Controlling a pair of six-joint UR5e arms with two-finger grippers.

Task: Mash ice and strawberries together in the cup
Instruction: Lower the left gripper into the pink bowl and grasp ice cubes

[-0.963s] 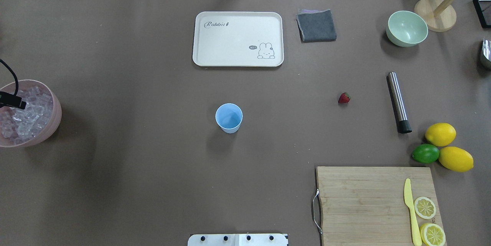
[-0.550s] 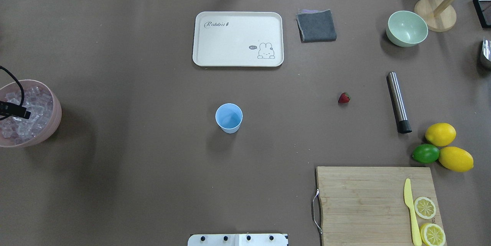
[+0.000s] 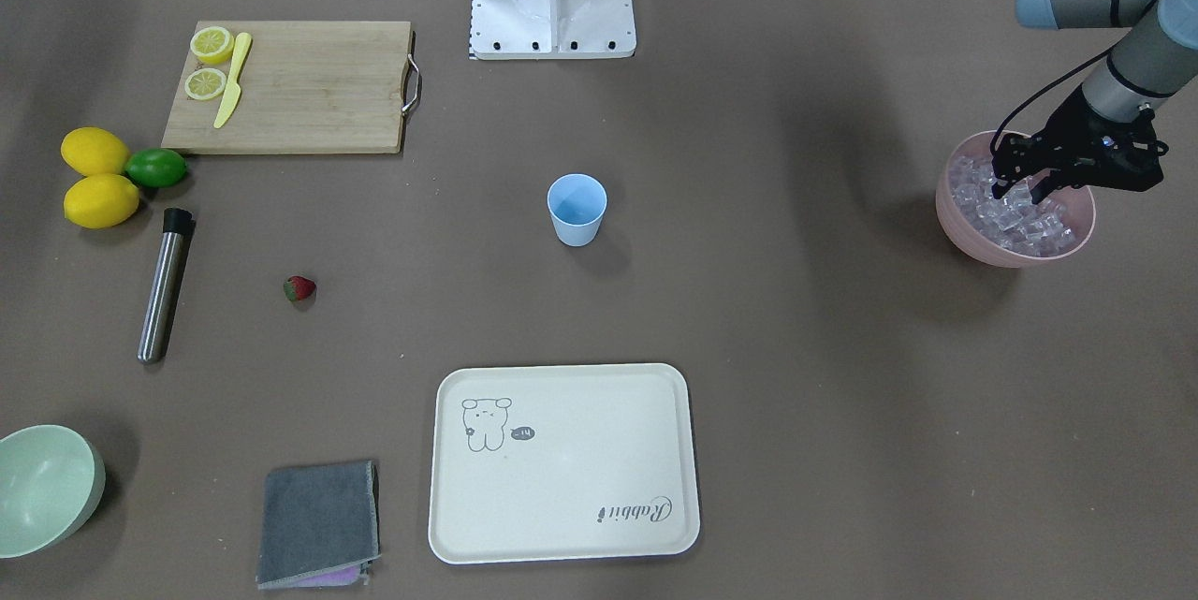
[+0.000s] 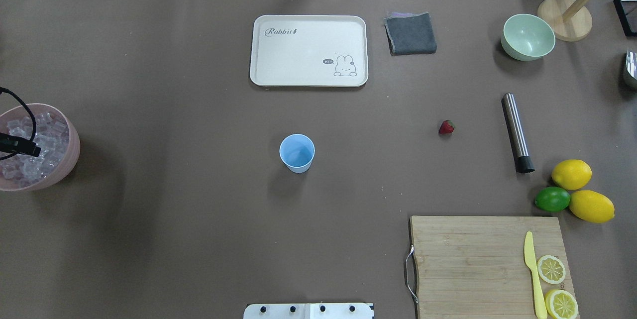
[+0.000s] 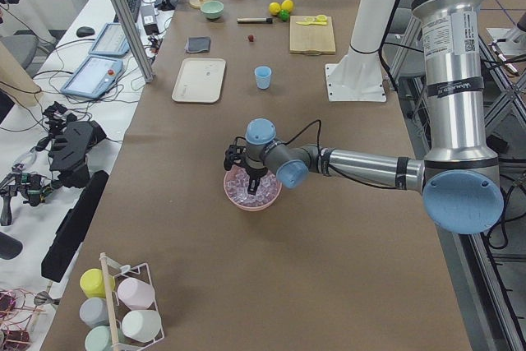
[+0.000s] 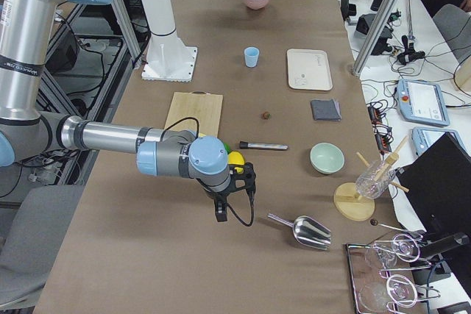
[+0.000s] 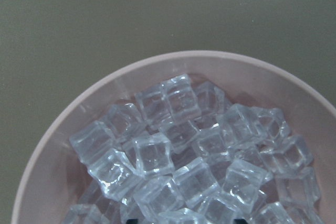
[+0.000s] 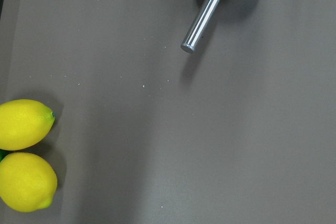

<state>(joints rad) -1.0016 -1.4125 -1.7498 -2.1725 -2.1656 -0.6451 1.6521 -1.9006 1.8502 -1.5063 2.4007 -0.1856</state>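
The brown table [image 4: 149,234] carries a pink bowl [image 3: 956,227] at its left edge, heaped with ice [image 7: 184,171]; the left gripper [image 3: 1022,193] hangs over that heap, jaws spread, tips among the cubes; the right gripper [image 6: 220,216] hovers near the right edge, and it stands wide open; the cup [image 4: 297,153] stands upright mid-table; the strawberry [image 4: 446,127] lies between cup and right edge.

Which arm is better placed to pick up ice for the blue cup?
Left. Its open left gripper hangs over the ice in the pink bowl; the right gripper is far off, near the lemons.
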